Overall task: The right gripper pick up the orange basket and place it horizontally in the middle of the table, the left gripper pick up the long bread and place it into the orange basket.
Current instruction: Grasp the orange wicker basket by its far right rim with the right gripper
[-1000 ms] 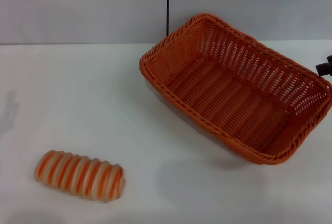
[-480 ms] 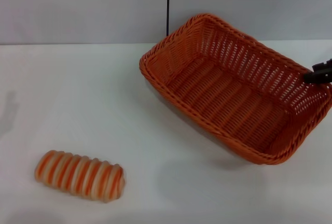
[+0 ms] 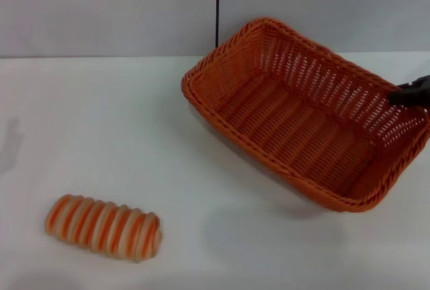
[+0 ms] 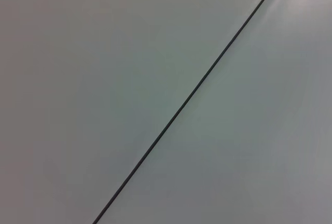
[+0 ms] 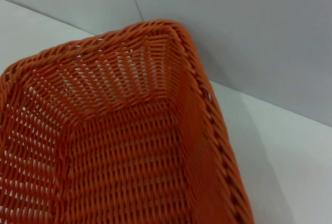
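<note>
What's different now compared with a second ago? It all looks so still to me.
The right gripper has crept in from the table's right edge until it sits at the orange basket's far right rim; whether it has taken hold cannot be seen. The basket has barely shifted. The long bread lies where it was on the table, and the left gripper is out of sight.
</note>
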Available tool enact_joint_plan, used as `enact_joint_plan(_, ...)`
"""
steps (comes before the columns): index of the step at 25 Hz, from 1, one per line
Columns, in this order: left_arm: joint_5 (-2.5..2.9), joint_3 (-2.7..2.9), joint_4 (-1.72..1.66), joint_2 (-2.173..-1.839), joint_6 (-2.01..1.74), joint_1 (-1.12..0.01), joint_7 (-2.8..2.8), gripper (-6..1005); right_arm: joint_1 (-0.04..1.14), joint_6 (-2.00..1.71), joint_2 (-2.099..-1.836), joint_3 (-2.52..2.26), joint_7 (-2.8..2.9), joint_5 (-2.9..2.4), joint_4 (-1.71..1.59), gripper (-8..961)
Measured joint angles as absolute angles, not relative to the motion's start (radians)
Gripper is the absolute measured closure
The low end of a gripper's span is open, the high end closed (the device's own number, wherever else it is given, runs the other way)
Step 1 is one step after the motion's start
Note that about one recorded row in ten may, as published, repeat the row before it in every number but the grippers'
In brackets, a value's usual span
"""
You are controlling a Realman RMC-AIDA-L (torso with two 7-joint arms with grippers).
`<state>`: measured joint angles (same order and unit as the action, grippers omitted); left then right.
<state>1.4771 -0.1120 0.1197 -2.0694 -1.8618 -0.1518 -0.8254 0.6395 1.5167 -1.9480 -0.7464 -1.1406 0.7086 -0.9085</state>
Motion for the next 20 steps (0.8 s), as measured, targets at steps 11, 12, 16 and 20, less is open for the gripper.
enact_joint_plan(11, 1.477, -0.112, 0.121, -2.069, -1.859, -0.15, -0.83, 189, 0.636, 1.513, -1.968, -0.741, -1.182, 0.719, -0.921, 792)
enact_joint_plan(12, 1.477, -0.112, 0.121, -2.069, -1.859, -0.15, -0.83, 189, 0.636, 1.513, -1.968, -0.741, -1.182, 0.719, -0.921, 792)
enact_joint_plan(16, 1.477, -0.112, 0.121, -2.069, -1.859, -0.149, -0.83, 189, 0.592, 1.521, -2.002, -0.731, -1.225, 0.797, -0.997, 792)
enact_joint_plan(20, 1.476, -0.113, 0.121, -2.069, -1.859, -0.149, -0.83, 188, 0.56, 1.545, -2.008, -0.722, -1.284, 0.888, -1.01, 793)
